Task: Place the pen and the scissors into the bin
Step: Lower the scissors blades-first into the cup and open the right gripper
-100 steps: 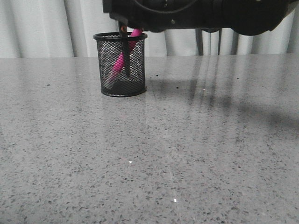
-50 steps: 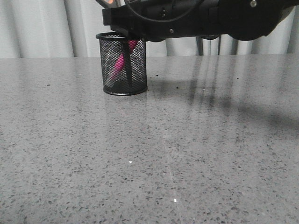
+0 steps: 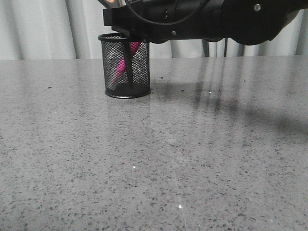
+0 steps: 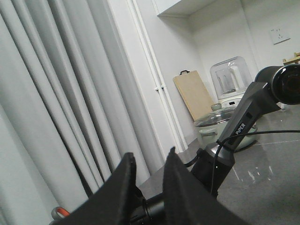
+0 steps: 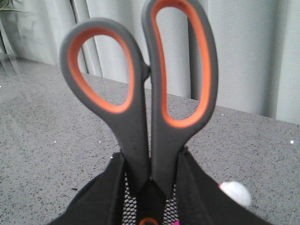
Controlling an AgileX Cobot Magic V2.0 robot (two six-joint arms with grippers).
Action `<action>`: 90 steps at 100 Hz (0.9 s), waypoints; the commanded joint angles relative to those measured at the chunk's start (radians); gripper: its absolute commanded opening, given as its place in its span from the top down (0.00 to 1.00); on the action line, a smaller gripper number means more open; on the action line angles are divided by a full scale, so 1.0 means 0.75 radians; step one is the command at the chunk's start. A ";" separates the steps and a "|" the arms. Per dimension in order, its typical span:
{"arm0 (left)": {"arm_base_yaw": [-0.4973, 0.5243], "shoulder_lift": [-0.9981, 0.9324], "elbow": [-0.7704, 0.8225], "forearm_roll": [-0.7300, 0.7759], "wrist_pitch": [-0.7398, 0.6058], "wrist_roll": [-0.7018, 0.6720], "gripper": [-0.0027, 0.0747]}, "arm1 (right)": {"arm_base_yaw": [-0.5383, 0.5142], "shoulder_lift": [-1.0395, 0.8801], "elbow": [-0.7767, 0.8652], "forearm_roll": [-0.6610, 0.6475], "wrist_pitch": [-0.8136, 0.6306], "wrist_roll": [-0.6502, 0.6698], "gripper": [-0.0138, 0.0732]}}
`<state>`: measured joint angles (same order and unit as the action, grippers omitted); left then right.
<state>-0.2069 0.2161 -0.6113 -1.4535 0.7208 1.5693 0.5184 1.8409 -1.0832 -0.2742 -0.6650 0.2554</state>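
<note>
The bin, a black mesh cup, stands at the back left of the counter. The pink pen leans inside it; its white tip shows in the right wrist view. The scissors stand upright, orange-lined loops up, with the dark blades down inside the bin. My right gripper is shut on the scissors' handles just above the bin's rim; my right arm spans the top of the front view. My left gripper is open and empty, held high, and is out of the front view.
The grey speckled counter stretches forward and right of the bin. Pale curtains hang behind. In the left wrist view a wooden board, a lidded pot and a clear-jar appliance stand far off.
My right arm has come down over the bin, sinking the scissors deeper into it. It now hides the pen's top and part of the rim. The bin has shifted slightly.
</note>
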 commanded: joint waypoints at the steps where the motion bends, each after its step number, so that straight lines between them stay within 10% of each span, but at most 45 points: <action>1: -0.001 0.024 -0.029 -0.066 -0.032 -0.014 0.80 | 0.005 -0.036 -0.028 0.001 -0.033 0.001 0.88; 39: -0.001 0.024 -0.029 -0.066 -0.032 -0.014 0.80 | 0.005 -0.036 -0.028 0.001 -0.033 0.002 0.51; 90: -0.001 0.024 -0.029 -0.066 -0.032 -0.014 0.80 | 0.024 -0.068 -0.028 0.001 -0.146 0.014 0.48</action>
<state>-0.2069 0.2161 -0.6113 -1.4535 0.7208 1.5693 0.5297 1.8450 -1.0832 -0.2742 -0.6958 0.2619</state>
